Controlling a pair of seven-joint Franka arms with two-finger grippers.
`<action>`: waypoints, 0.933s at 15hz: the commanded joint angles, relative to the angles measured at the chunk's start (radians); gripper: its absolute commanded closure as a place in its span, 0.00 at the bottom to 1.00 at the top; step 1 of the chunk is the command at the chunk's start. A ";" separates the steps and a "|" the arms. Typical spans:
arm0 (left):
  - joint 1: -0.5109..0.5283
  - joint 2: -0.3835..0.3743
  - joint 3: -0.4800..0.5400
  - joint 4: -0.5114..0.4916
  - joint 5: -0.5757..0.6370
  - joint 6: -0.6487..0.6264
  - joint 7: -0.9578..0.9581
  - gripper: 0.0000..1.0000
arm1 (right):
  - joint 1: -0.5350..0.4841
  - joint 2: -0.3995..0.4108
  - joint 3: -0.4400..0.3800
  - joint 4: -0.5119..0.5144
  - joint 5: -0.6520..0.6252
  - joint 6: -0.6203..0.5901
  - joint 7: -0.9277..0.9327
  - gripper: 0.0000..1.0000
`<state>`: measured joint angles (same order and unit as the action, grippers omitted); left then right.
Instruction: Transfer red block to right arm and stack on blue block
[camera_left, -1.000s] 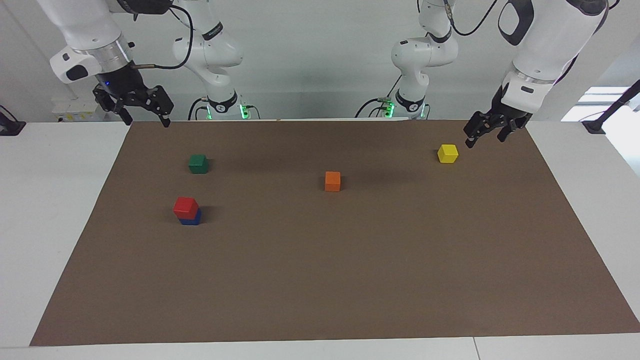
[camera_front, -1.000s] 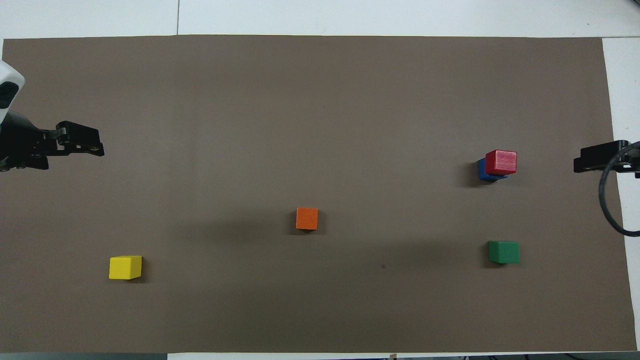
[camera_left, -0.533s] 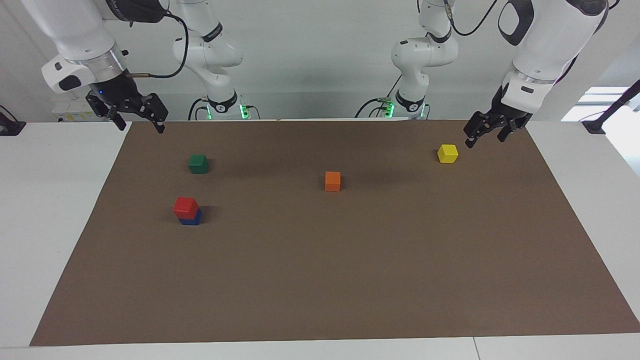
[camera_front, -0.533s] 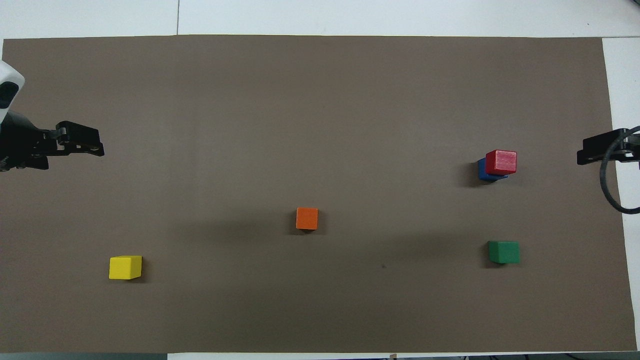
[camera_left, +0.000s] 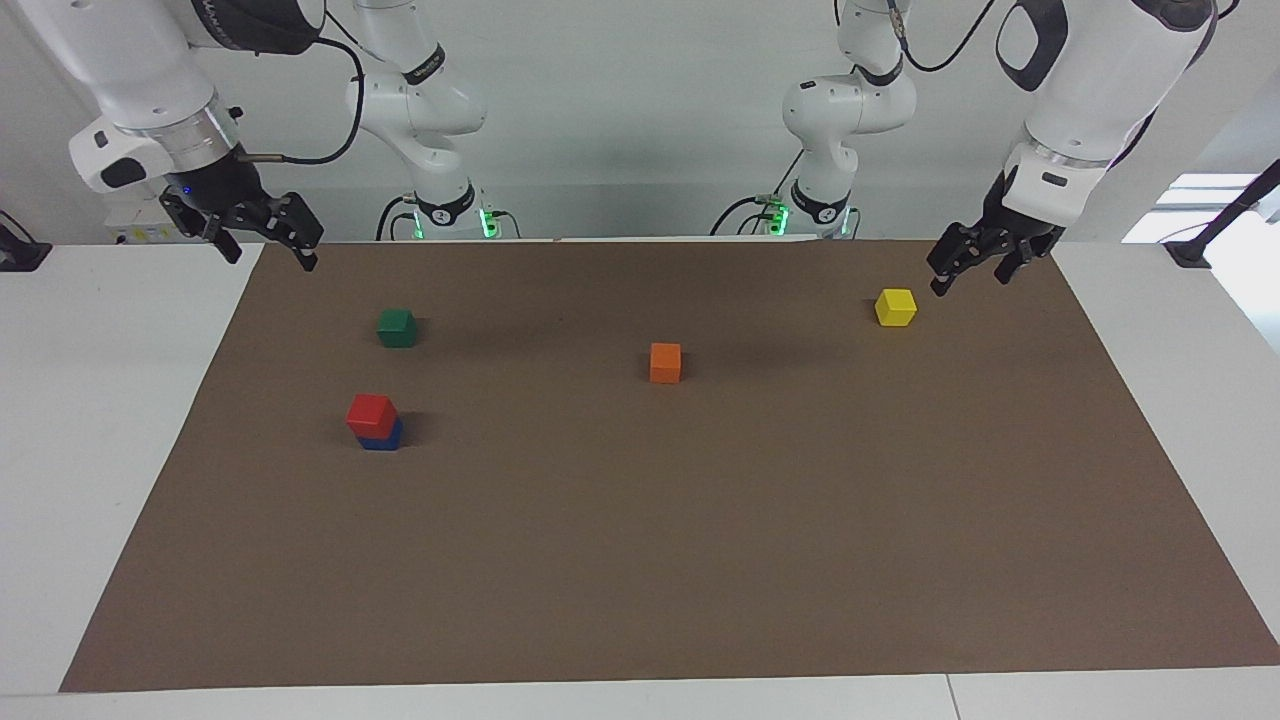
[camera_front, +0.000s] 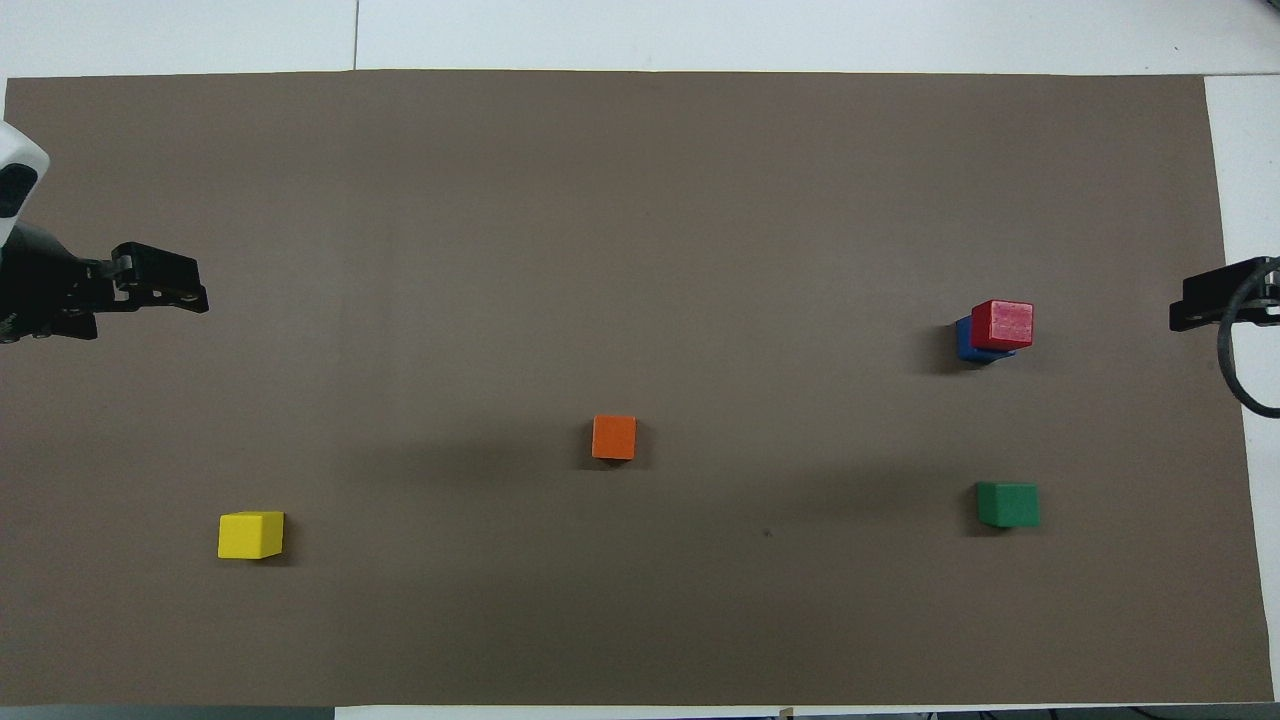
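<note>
Red block (camera_left: 371, 412) sits on the blue block (camera_left: 383, 436), toward the right arm's end of the brown mat (camera_left: 640, 560). The right gripper (camera_left: 262, 245), open and empty, has drawn back over the mat's edge; left gripper (camera_left: 968, 268) waits open by the yellow block (camera_left: 895, 306). Stacking looks finished.

Flat brown matt mat (camera_left: 640, 520), paper-like, over smooth white table top (camera_left: 100, 420). Small red cube (camera_left: 370, 413) with faint grain on its top, matt paint, wood-like. Glossy white plastic shell on right arm (camera_left: 140, 70), brushed silver metal wrist ring, black matt gripper links.
</note>
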<state>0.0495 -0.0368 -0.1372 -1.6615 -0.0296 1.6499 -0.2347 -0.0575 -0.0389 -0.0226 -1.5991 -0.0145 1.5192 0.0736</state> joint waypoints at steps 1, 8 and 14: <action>0.009 -0.025 -0.001 -0.026 -0.009 -0.004 0.003 0.00 | -0.013 -0.024 0.006 -0.041 -0.005 -0.002 -0.014 0.00; 0.009 -0.025 -0.001 -0.026 -0.009 -0.004 0.003 0.00 | -0.019 -0.026 0.007 -0.045 -0.005 0.025 -0.018 0.00; 0.009 -0.025 -0.001 -0.026 -0.009 -0.004 0.003 0.00 | -0.018 -0.026 0.007 -0.045 -0.008 0.035 -0.029 0.00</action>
<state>0.0495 -0.0368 -0.1372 -1.6615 -0.0296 1.6499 -0.2347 -0.0603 -0.0425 -0.0228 -1.6159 -0.0146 1.5343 0.0733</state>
